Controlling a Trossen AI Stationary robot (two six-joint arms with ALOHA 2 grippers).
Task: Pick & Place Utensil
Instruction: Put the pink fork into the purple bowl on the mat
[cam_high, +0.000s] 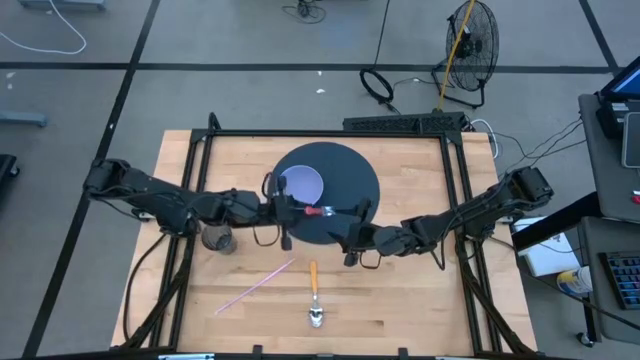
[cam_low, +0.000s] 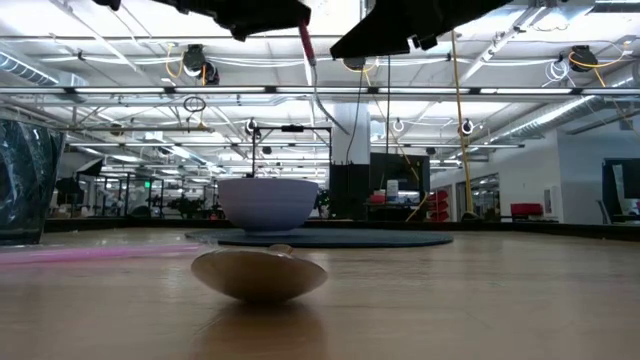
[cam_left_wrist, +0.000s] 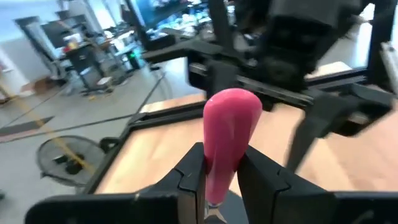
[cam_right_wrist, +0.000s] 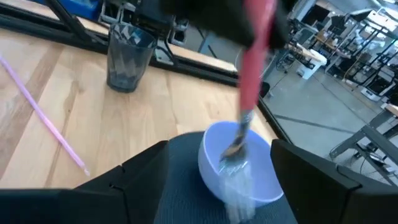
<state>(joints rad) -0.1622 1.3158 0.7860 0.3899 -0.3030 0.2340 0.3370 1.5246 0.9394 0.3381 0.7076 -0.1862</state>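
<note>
A robotics lab or workshop in a large industrial hall. The wooden table (cam_high: 400, 300) sits in a black frame (cam_high: 330, 133) on a grey concrete floor (cam_high: 200, 40), with a floor fan (cam_high: 472, 40) and loose cables (cam_high: 378, 85) nearby. Exposed ceiling pipes (cam_low: 300, 92), strip lights and distant workstations (cam_left_wrist: 87, 53) fill the background.

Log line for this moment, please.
left pincer: shut on red-handled fork | fork tines in midair | right pincer: open, beside bowl | spoon: on table

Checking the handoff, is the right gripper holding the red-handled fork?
No, the left gripper is shut on the red-handled fork; the right gripper hangs open by the bowl.
</note>
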